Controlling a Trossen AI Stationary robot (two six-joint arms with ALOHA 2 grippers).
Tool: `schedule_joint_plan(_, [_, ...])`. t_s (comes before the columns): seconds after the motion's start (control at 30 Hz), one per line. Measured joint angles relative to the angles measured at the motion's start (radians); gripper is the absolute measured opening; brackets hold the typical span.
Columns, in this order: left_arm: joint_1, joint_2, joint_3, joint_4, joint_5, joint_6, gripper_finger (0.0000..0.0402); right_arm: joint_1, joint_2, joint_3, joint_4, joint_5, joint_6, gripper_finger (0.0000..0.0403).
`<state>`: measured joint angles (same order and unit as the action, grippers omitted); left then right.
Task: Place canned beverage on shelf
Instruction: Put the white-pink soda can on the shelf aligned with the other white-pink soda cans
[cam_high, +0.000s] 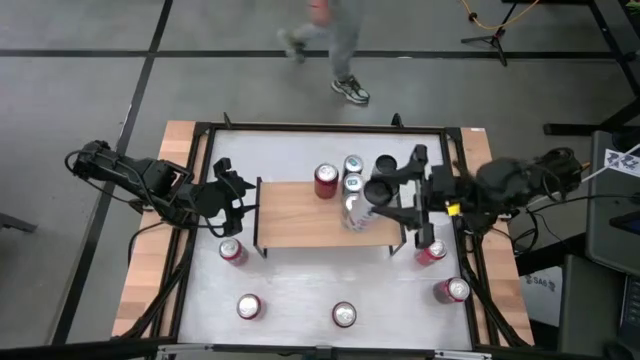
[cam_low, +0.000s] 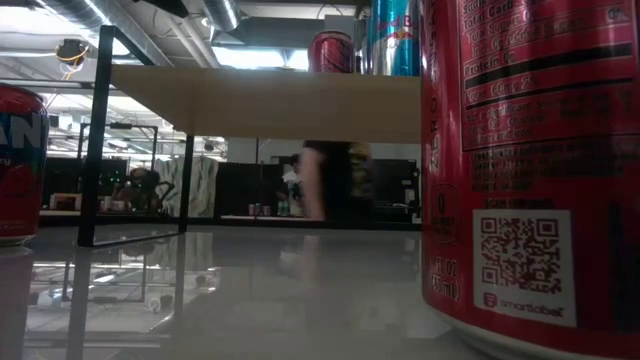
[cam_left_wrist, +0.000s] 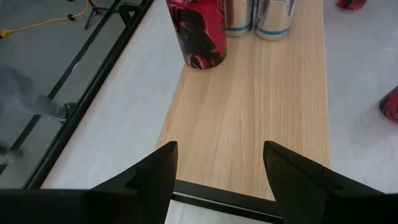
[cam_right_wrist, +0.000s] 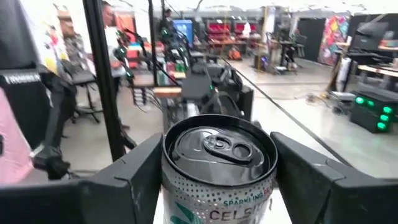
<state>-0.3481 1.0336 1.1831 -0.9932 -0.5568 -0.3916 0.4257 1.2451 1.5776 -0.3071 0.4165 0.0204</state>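
Observation:
The shelf (cam_high: 300, 225) is a light wooden board on thin black legs in the middle of the table. A red can (cam_high: 325, 181) and two silver cans (cam_high: 352, 174) stand on its far side. My right gripper (cam_high: 362, 212) reaches in from the table's right and is shut on a silver Celsius can (cam_right_wrist: 219, 163) over the shelf's right part. My left gripper (cam_left_wrist: 219, 163) hangs open and empty over the shelf's left end (cam_high: 262, 210). In the low view the shelf top (cam_low: 260, 100) carries the red can (cam_low: 330, 50) and a blue can (cam_low: 395, 35). My right gripper pinches the silver can's side wall (cam_right_wrist: 171, 186) just below its top rim, one finger (cam_right_wrist: 127, 180) on each side. The fingers come about level from the table's right. The can stands upright, its tab end up. Whether its bottom rests on the shelf board does not show.
Loose red cans stand on the white table: near the shelf's left leg (cam_high: 232, 250), at the front (cam_high: 248, 306) (cam_high: 343, 315), and at the right (cam_high: 430, 250) (cam_high: 452, 290). One fills the low view's right (cam_low: 520, 160). A person walks beyond the far edge (cam_high: 340, 50).

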Motion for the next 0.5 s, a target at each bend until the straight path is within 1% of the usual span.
schedule_joint_plan(0.17, [0.0, 0.0, 0.0, 0.002, 0.0, 0.0, 0.0229, 0.087, 0.0, 0.0, -0.075, 0.108, 0.0, 0.0248])
schedule_joint_plan(0.5, [0.0, 0.0, 0.0, 0.018, 0.0, -0.001, 0.0229, 0.178, 0.006, 0.0, -0.186, 0.175, 0.075, 0.0248])
